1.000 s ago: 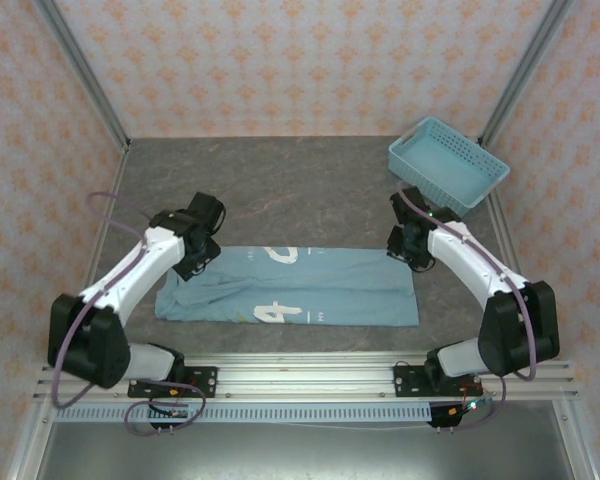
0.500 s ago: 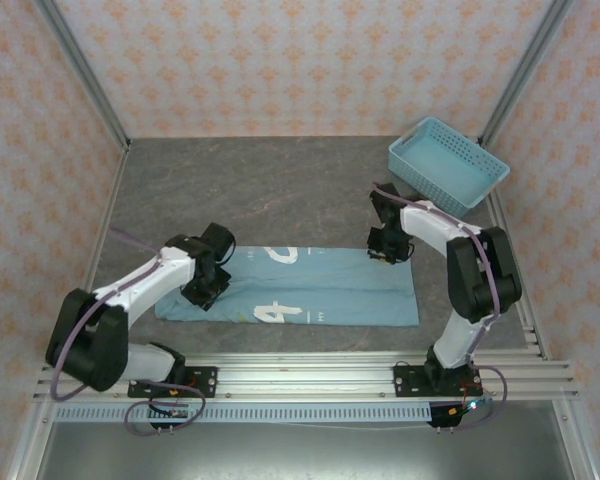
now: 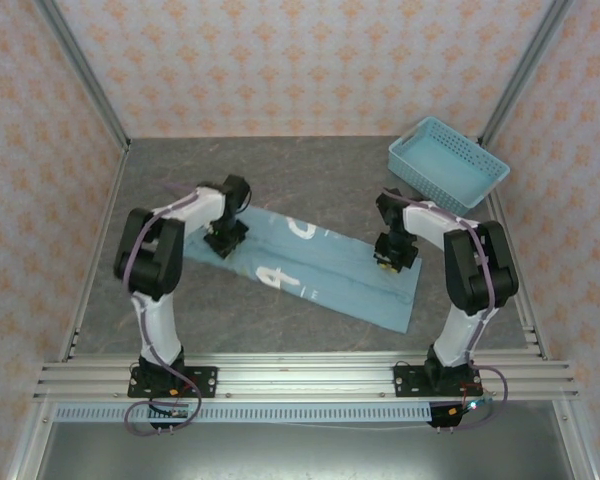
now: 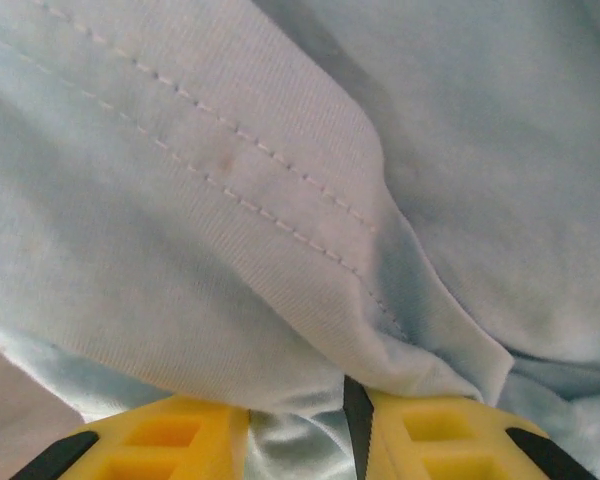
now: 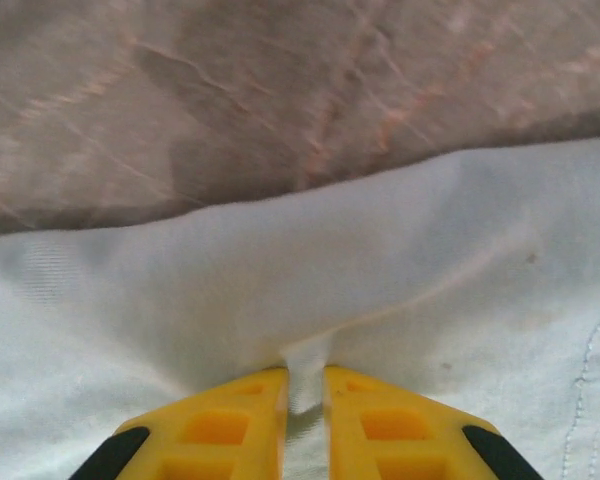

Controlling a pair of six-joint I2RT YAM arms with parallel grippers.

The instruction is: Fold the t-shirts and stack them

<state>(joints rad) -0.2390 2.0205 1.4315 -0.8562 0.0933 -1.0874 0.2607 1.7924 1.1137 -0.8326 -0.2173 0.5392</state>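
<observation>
A light blue t-shirt, folded into a long strip with white lettering on top, lies slanted on the grey table from back left to front right. My left gripper is shut on the strip's back-left end. In the left wrist view its yellow fingers pinch a bunched fold of the t-shirt. My right gripper is shut on the far edge near the strip's right end. The right wrist view shows a small tuck of the t-shirt squeezed between the right gripper tips.
A light blue perforated basket stands at the back right corner, behind the right arm. Patterned walls and metal posts close in the table on three sides. Bare grey tabletop lies behind the shirt, and more in front of it.
Both grippers closed on the shirt. The left gripper then swung its end toward the back, so the strip went from lying parallel to the front edge to lying slanted. The right gripper came down but barely moved sideways.
</observation>
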